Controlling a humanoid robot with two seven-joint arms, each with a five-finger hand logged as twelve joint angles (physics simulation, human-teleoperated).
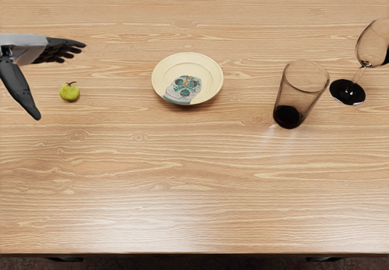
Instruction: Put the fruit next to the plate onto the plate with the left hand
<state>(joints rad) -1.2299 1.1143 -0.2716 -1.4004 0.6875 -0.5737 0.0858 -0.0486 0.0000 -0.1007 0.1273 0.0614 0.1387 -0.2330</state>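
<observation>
Left robot hand [56, 48] open above pear [69, 92], w/ plate [206, 65] empty.

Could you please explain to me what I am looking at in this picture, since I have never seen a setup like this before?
This is a simulator's render, not a photograph. It shows what a humanoid robot sees from its head, looking down at a slant on a wooden table. The grey and black shape entering from the left edge is its arm, ending in the left hand, a five-finger hand with fingers stretched out, holding nothing. Just below it lies a small green pear. Near the middle sits a cream plate with a painted pattern and nothing on it. To the right stand a dark-bottomed tumbler and a wine glass. The right arm is out of view.
</observation>
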